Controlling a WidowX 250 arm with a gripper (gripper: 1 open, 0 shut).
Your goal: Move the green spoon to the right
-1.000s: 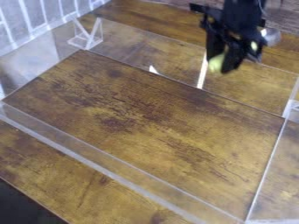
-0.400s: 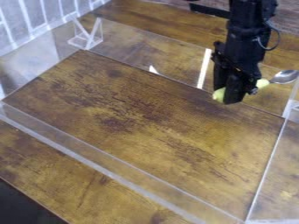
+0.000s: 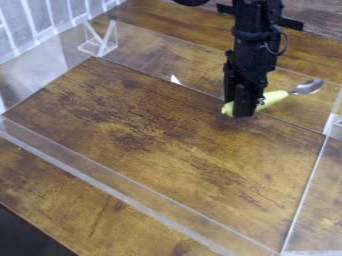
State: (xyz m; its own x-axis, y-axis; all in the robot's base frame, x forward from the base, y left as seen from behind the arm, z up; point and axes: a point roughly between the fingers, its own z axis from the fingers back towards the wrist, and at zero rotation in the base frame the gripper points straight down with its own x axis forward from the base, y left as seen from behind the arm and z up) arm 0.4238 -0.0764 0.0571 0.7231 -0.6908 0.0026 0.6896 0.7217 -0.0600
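The green spoon, a short yellow-green handle ending in a small silvery-grey bowl, is seen lying nearly flat near the table's right edge, towards its far side, bowl pointing to that edge.

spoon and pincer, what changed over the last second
The pincer came down toward the wooden table and shifted left in the picture, carrying the green spoon with it. The spoon stayed almost flat as it came down toward the table surface, silvery end pointing right. The pincer stays shut on it; no release yet. The clear walls and the table did not change.
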